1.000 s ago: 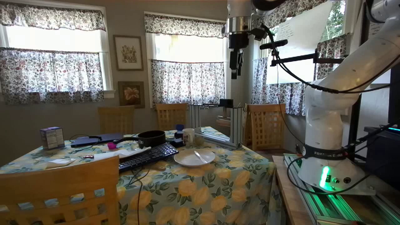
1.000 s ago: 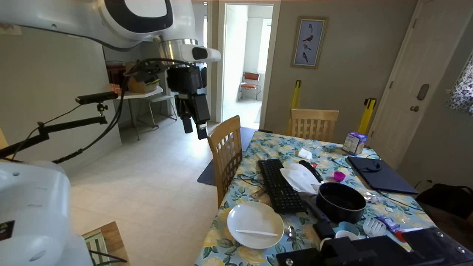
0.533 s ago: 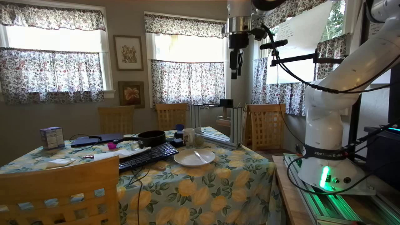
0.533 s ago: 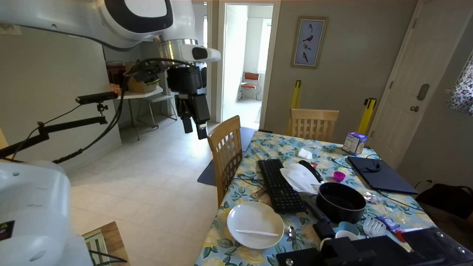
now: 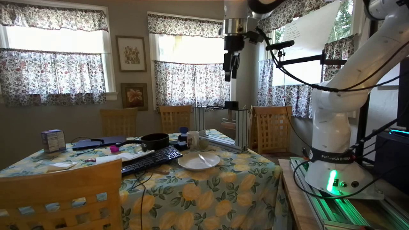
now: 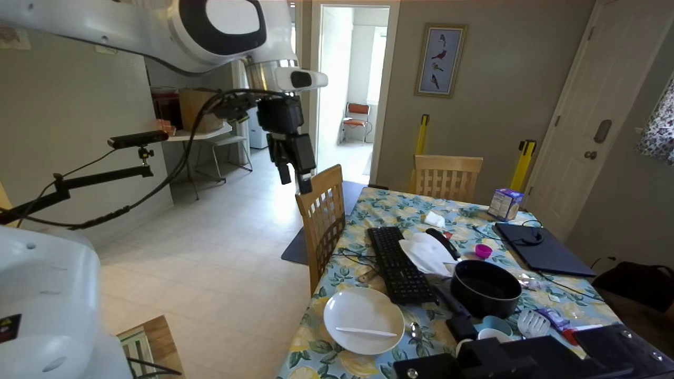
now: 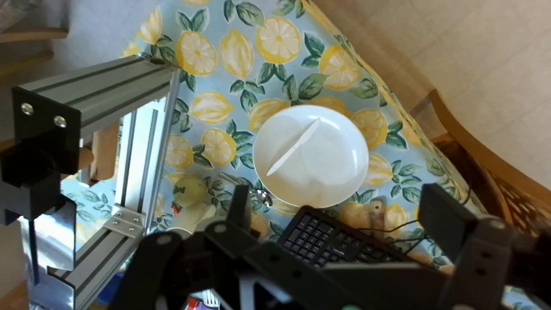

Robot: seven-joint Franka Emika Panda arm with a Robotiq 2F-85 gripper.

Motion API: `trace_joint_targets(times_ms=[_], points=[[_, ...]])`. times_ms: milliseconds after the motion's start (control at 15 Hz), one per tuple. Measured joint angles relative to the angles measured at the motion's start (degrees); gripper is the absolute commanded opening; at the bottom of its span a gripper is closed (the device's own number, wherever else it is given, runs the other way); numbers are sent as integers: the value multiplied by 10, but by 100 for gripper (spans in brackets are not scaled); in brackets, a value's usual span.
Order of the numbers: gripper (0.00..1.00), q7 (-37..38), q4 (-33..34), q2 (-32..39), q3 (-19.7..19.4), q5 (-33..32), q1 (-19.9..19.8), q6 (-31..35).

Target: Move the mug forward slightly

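The mug stands upright on the counter, just beside the metal frame, and behind the plate in an exterior view. It rests on its bottom, so I think it could slide along nicely if I go slow. A ball sits right by it (I can't tell if they touch), and it might roll if I bump it. In the wrist view a spoon lies between the mug and the plate, right by the plate's edge. A white knife lies on the plate, and the rim probably helps stop it sliding off. The pan is on the mug's other side from the frame, so I guess there isn't much room for big swings. My claw is spread wide with nothing in it, and I think that's so the mug can fit inside. It hangs high over the counter, pointing down, well apart from the mug. Being up high likely helps me miss all the stuff below. Next, I guess, I go over to the mug and down, minding the frame.
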Motion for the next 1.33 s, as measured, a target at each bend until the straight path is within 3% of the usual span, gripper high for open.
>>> trace_joint_targets(times_ms=[200, 667, 1067, 1333], points=[[100, 73, 49, 97, 3, 2, -9, 45], [100, 276, 194, 311, -9, -4, -27, 80], [100, 406, 207, 368, -67, -28, -28, 163], [100, 453, 196, 384, -95, -82, -29, 201]])
